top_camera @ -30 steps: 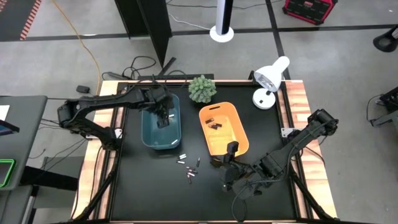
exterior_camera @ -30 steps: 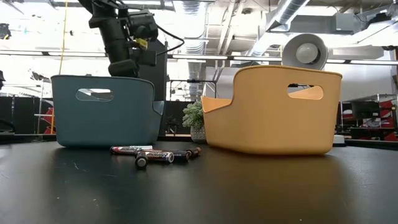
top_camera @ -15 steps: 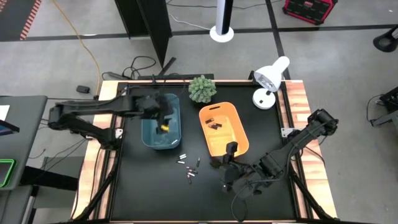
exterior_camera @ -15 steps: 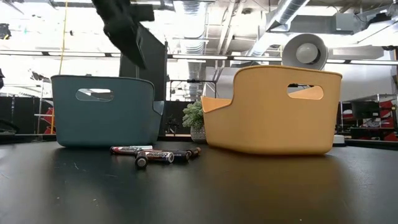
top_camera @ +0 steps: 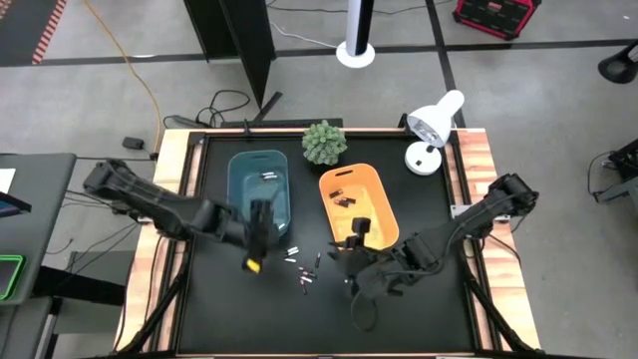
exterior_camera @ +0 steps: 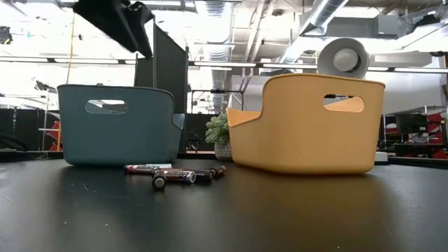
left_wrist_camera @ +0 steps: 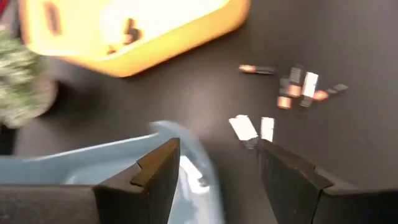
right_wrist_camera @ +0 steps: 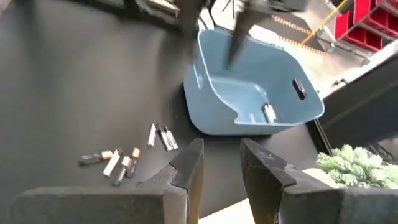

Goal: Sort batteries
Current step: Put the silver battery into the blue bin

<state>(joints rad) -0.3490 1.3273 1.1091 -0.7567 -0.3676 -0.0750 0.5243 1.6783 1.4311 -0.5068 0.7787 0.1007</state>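
Meanwhile, loose batteries (top_camera: pixel 304 267) lie before the blue bin (top_camera: pixel 260 191)

An industrial workshop or robotics lab. Bare silver ventilation ducts (exterior_camera: pixel 329 14) run under an open ceiling, the grey concrete floor (top_camera: pixel 90 90) carries a yellow cable (top_camera: pixel 130 70), and red storage bins (right_wrist_camera: pixel 367 25) stand beyond.

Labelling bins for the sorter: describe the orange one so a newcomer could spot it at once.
Start at the white desk lamp on the black table's far right corner. Just nearer than it, beside the small green plant, sits the orange bin. Its neighbour is a blue bin; loose batteries lie in front of both.
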